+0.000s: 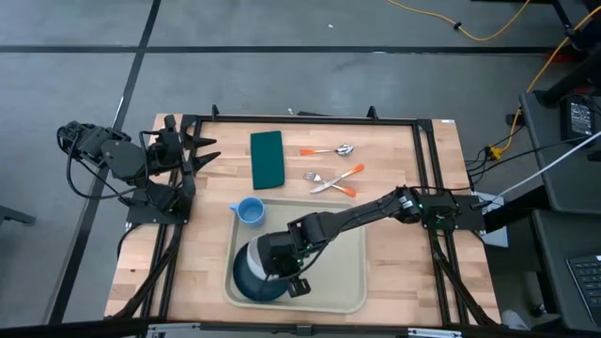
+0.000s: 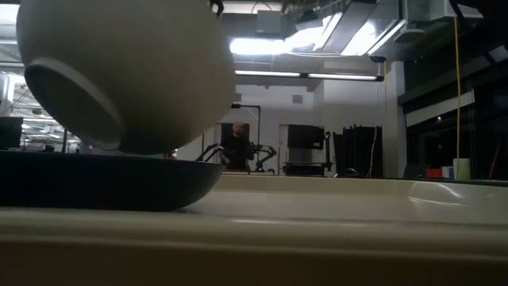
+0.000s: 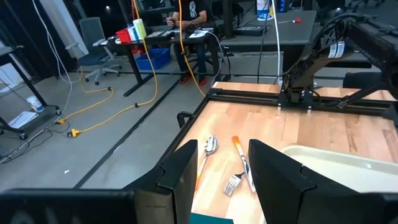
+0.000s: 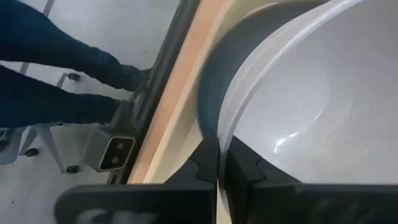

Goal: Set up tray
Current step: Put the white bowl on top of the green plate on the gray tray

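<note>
The beige tray point(image 1: 338, 282) lies on the wooden table, near its front edge. A dark plate point(image 1: 246, 286) sits in the tray's near-left part. Over the plate my right gripper point(image 1: 278, 266) is shut on a pale bowl point(image 2: 119, 71), which is tilted. A blue cup point(image 1: 250, 210) stands in the tray's far-left corner. My left gripper point(image 1: 202, 155) waits open at the table's far-left corner with nothing between its fingers. My right gripper pinches the bowl's rim point(image 4: 233, 124), one finger inside the bowl and one outside. The fingers slant down from the table's right. The bowl is tilted, its foot ring point(image 2: 71, 103) turned sideways, its lowest part at the plate point(image 2: 103, 183); whether they touch, I cannot tell.
Beyond the tray lie a dark green napkin point(image 1: 267, 158), a spoon point(image 1: 331, 150), a fork point(image 1: 319, 178) and a knife point(image 1: 340, 188), all on bare wood. The tray's right half is bare. A black frame rail point(image 1: 310, 118) runs around the table.
</note>
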`<control>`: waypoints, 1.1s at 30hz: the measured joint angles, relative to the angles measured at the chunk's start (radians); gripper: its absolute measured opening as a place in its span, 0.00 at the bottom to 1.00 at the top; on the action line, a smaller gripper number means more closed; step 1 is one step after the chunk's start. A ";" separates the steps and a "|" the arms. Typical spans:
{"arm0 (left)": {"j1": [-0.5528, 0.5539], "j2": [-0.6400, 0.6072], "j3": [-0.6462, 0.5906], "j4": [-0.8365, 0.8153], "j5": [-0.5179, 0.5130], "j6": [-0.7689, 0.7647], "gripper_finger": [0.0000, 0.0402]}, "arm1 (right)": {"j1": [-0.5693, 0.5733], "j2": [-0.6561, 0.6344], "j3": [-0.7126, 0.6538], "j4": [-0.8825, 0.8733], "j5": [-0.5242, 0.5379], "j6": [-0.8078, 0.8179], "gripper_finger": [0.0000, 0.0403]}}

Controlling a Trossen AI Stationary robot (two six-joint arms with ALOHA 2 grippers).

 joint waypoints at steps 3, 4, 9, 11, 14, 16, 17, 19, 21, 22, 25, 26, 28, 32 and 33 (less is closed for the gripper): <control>0.000 0.000 0.000 0.000 0.000 0.000 0.35 | 0.007 0.000 0.000 -0.002 0.004 -0.003 0.02; 0.000 0.000 0.000 0.000 0.000 0.000 0.35 | 0.007 0.000 0.000 -0.001 0.003 -0.003 0.02; 0.000 0.000 0.000 0.000 0.002 -0.020 0.35 | 0.000 -0.005 0.000 0.004 0.005 0.006 0.02; 0.000 0.006 0.000 0.000 0.015 -0.037 0.35 | -0.005 -0.019 0.000 0.009 0.004 0.025 0.02; 0.000 0.019 0.000 0.005 0.058 -0.038 0.35 | -0.007 -0.065 0.000 0.030 -0.027 0.036 0.02; 0.000 0.032 0.000 0.005 0.093 -0.038 0.35 | -0.006 -0.109 0.000 0.032 -0.051 0.057 0.02; 0.000 0.040 0.000 0.006 0.115 -0.038 0.35 | -0.006 -0.135 0.000 0.034 -0.063 0.065 0.02; 0.000 0.059 0.000 0.006 0.155 -0.038 0.35 | -0.005 -0.192 0.000 0.022 -0.069 0.073 0.02; 0.000 0.079 0.000 0.006 0.186 -0.038 0.35 | -0.002 -0.248 0.003 -0.042 -0.058 0.050 0.02; 0.000 0.089 0.000 0.006 0.201 -0.038 0.35 | 0.003 -0.273 0.003 -0.097 -0.031 0.032 0.02; 0.000 0.120 0.000 0.006 0.248 -0.037 0.35 | 0.009 -0.319 0.002 -0.317 0.065 -0.059 0.02; 0.000 0.129 0.000 0.006 0.256 -0.037 0.35 | 0.014 -0.330 0.001 -0.381 0.106 -0.090 0.02; 0.000 0.143 0.000 0.014 0.260 -0.034 0.35 | 0.025 -0.351 0.000 -0.464 0.200 -0.161 0.02; 0.001 0.165 0.000 0.057 0.263 0.019 0.35 | 0.044 -0.366 0.002 -0.542 0.325 -0.330 0.02; 0.004 0.169 0.000 0.074 0.264 0.038 0.35 | 0.047 -0.362 0.002 -0.551 0.347 -0.355 0.02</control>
